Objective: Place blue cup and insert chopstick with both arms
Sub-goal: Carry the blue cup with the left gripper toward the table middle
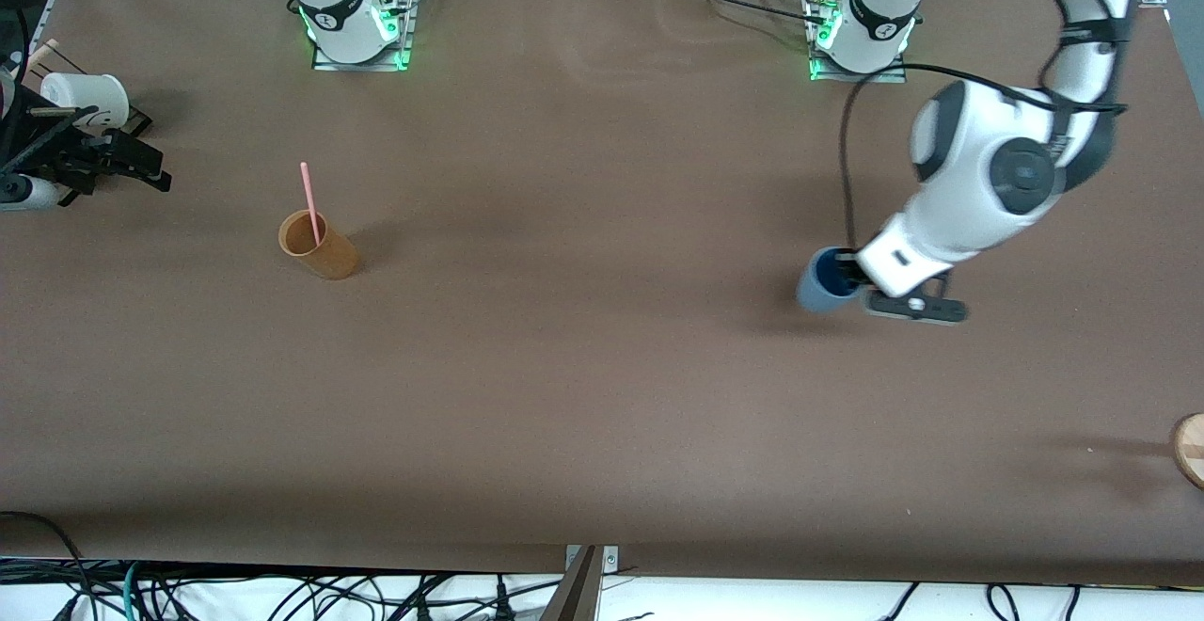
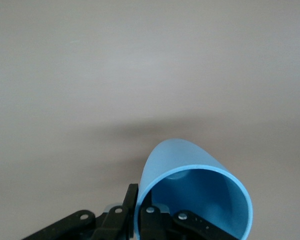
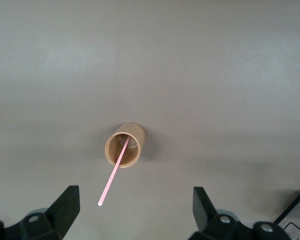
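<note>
Blue cup (image 1: 820,290) pinched by rim in closed left gripper (image 1: 851,275), toward left arm's table end, probably for moving. Right gripper (image 3: 135,212) wide open, empty, waits above chopstick (image 1: 309,202) in orange-brown cup (image 1: 320,245), likely next grab

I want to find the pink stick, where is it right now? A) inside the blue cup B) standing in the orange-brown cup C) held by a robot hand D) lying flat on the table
B: the pink chopstick leans out of the orange-brown cup, while the blue cup pinched by the left gripper holds no stick, and the open right gripper holds nothing.
</note>
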`<state>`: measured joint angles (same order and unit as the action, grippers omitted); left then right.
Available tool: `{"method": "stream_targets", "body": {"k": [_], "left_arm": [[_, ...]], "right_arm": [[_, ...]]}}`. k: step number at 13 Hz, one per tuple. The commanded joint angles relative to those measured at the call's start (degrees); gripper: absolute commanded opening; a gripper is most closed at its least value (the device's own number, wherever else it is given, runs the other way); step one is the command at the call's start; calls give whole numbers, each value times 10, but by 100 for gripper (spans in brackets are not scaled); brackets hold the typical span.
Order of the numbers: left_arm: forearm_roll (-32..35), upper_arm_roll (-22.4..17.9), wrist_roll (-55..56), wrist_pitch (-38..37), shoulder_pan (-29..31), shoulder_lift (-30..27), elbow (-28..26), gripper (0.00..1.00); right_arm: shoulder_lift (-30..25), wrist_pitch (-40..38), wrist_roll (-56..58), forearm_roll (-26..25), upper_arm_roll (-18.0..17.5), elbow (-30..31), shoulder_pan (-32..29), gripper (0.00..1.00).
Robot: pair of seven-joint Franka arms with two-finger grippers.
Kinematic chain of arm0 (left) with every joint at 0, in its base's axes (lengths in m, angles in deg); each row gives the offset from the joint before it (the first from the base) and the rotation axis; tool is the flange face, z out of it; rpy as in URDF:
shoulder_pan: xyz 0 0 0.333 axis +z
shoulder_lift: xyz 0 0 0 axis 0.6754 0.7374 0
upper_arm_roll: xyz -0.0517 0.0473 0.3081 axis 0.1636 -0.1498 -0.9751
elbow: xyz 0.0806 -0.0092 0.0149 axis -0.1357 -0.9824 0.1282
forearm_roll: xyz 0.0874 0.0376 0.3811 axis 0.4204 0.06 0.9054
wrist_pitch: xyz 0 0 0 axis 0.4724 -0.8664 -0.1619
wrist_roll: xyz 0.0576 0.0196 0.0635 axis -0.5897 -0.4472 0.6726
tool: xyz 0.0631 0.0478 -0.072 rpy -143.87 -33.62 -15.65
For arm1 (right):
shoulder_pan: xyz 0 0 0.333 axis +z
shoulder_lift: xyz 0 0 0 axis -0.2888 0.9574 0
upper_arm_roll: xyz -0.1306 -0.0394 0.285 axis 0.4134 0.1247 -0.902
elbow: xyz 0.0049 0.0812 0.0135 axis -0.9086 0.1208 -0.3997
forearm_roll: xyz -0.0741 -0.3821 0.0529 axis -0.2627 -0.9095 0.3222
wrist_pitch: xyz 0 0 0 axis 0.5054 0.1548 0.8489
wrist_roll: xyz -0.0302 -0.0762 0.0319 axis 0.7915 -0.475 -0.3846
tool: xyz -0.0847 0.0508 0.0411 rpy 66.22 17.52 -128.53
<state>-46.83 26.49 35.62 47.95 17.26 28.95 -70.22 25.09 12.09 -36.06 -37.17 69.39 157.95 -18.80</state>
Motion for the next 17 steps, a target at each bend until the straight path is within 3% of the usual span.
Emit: {"method": "stream_targets", "body": {"k": [1, 4, 9, 13, 17], "left_arm": [[-13, -8, 90, -75, -91, 96, 157, 0], [-49, -8, 195, -80, -168, 183, 255, 0], [-62, -8, 323, -74, -245, 346, 446, 0], [-64, -6, 413, -67, -279, 380, 462, 0], [-74, 6, 457, -12, -287, 407, 462, 0]], "right_arm": [[6, -8, 4, 8, -1, -14, -2, 100], [6, -8, 5, 9, 0, -14, -2, 100], [7, -8, 5, 9, 1, -14, -3, 100], [6, -7, 5, 7, 0, -15, -1, 100], [11, -9, 7, 0, -1, -10, 2, 100]]}}
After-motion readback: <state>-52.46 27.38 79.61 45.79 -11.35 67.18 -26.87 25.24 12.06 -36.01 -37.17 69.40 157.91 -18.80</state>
